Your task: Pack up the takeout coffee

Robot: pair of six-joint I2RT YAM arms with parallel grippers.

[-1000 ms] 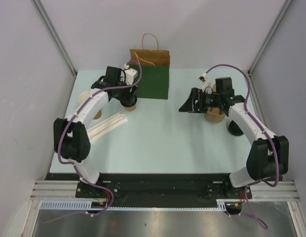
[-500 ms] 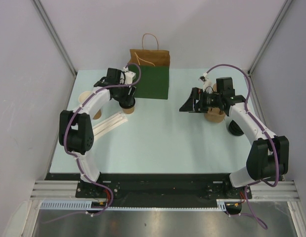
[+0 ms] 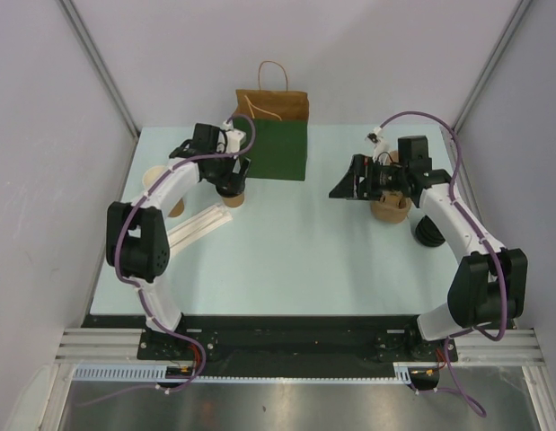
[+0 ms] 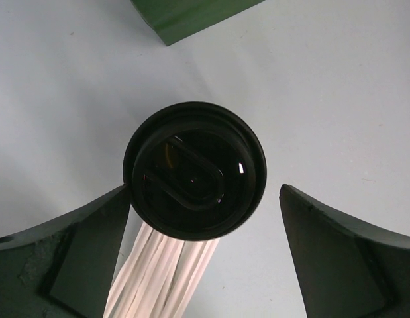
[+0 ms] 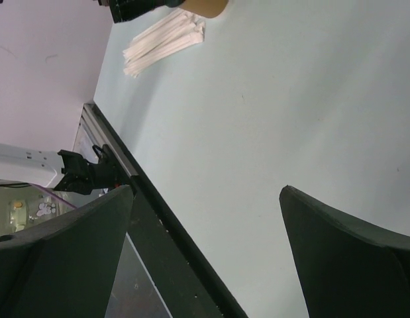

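Small tan-brown paper cup with round black plastic lid (image 4: 195,171): upright on pale table (image 3: 286,260), near dark green paper bag (image 3: 279,151). Left gripper (image 4: 205,192): jaws spread, straddling lid, one finger touching its rim. Right gripper (image 5: 206,189): jaws spread, holding nothing.

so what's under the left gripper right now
The takeout coffee's black lid sits straight below the left gripper, between its open fingers. Past its edge show white wrapped sticks. The lid hides the cup body.
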